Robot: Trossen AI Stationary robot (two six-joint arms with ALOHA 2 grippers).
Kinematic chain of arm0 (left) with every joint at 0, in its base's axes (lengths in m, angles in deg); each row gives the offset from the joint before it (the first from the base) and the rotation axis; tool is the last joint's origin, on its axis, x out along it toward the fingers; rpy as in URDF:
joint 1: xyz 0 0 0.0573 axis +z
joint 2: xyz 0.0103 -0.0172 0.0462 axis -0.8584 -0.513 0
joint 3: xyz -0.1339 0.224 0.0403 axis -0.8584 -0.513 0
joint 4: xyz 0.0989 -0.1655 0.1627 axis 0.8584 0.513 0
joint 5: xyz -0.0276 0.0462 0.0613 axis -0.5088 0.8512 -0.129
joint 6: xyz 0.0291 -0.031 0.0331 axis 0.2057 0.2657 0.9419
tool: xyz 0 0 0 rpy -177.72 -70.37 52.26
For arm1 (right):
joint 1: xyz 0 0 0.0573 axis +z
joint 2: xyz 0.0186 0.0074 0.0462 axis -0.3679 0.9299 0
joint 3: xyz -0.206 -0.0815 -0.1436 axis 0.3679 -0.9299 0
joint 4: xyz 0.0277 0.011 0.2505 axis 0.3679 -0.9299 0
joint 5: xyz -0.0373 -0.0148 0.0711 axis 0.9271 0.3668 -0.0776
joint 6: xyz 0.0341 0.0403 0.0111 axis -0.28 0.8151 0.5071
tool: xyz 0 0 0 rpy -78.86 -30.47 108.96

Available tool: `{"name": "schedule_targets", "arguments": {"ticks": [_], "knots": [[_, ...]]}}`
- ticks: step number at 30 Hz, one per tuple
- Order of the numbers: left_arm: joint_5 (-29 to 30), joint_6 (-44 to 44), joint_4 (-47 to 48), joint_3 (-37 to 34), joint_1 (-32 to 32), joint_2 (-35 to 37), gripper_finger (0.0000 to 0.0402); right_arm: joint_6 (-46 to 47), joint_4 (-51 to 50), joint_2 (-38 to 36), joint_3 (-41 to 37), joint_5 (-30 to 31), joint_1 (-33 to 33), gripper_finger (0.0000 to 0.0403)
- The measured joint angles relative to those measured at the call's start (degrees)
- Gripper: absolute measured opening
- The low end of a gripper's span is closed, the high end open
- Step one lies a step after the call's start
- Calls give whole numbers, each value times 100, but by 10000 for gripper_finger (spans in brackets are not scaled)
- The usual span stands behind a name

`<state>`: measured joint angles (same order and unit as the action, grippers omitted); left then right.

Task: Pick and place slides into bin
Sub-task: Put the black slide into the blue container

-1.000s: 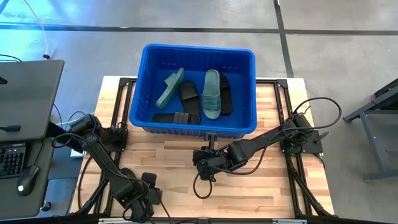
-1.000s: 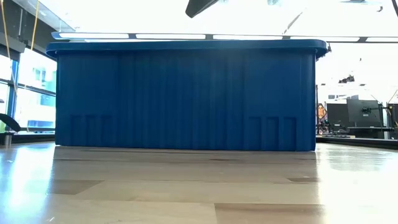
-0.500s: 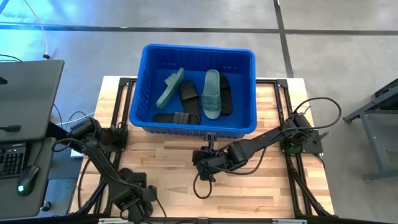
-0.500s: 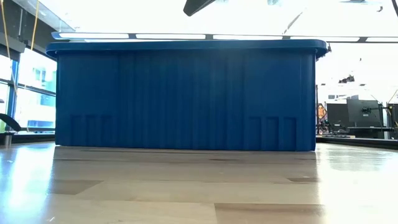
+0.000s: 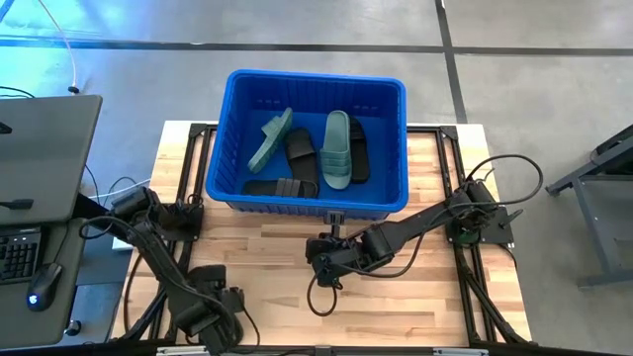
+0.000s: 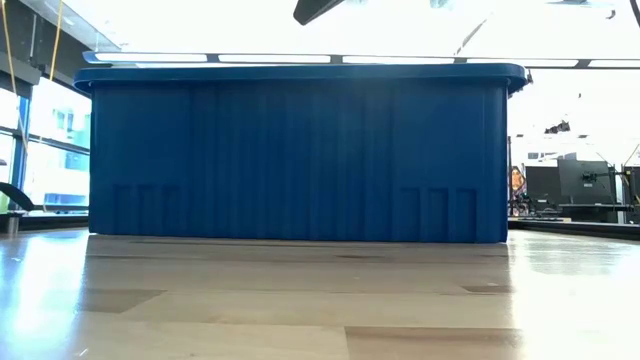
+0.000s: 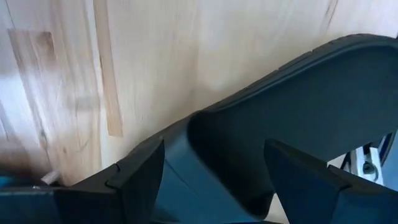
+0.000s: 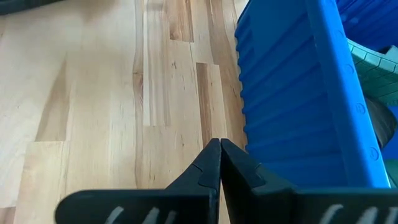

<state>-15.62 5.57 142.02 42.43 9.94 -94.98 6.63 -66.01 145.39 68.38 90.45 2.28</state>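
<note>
The left hand, at the surface's near edge well away from the bin, has its fingers spread wide on either side of a black slide lying on the wood; whether they touch it cannot be told. The right hand is shut tight, holds nothing and hovers just in front of the bin's near wall. Inside the bin, two sage green slides lie lengthwise from near wall to far wall, the left one tilted. Black slides sit beside them, and one lies along the near wall. A desk with a keyboard stands left of the bin
</note>
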Motion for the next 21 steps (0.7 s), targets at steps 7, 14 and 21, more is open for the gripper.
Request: {"name": "schedule_targets", "arguments": {"ticks": [7, 14, 21], "knots": [[-2, -207, 266, -4, -135, -154, 264, 0, 15, 0, 0, 2, 0, 0], [-25, -359, 574, -7, -237, -537, 264, 0, 79, 0, 0, 0, 2, 0], [21, -463, 911, -2, -218, -865, 264, 0, 115, 0, 0, 2, 2, 0]]}}
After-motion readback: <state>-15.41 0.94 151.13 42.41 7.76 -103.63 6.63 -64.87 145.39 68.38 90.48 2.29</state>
